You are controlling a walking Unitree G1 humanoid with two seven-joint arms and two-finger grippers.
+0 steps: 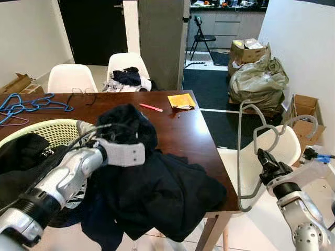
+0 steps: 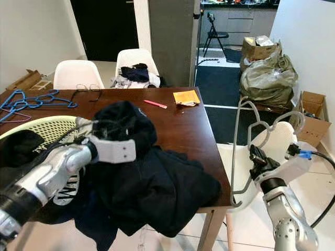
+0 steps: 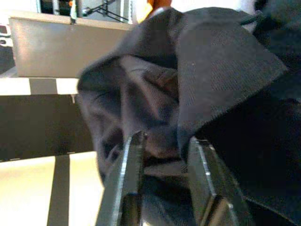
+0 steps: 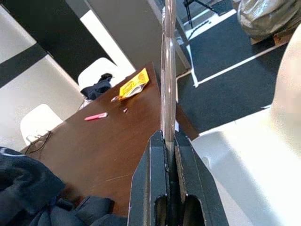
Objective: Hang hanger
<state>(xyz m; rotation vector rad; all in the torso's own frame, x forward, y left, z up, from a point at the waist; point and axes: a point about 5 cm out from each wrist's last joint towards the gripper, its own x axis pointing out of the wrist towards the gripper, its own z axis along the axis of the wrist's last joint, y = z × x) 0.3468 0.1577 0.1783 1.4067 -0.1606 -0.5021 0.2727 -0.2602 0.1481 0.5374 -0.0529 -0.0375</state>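
Gripping noted: hanger (image 1: 246, 151) is clamped upright in the right gripper (image 1: 268, 163), at 3 o'clock off the table (image 1: 183, 130); dark garment (image 1: 157, 188) is at the open left gripper (image 3: 162, 155). Fabric should be held taut and the hanger fed in squarely.

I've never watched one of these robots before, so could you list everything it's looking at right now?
Grey hanger: one, held off the table's right edge.
Dark garment: one, black, heaped on the table's near side.
Table: one, dark brown wood.
Blue hangers: several, far left of table.
Pink pen: one, mid-table.
Yellow packet: one, far right of table.
White chairs: two behind, one at right.
Mesh basket: one, pale yellow, left.
Left gripper: open, at the garment.
Right gripper: clamped on the hanger.
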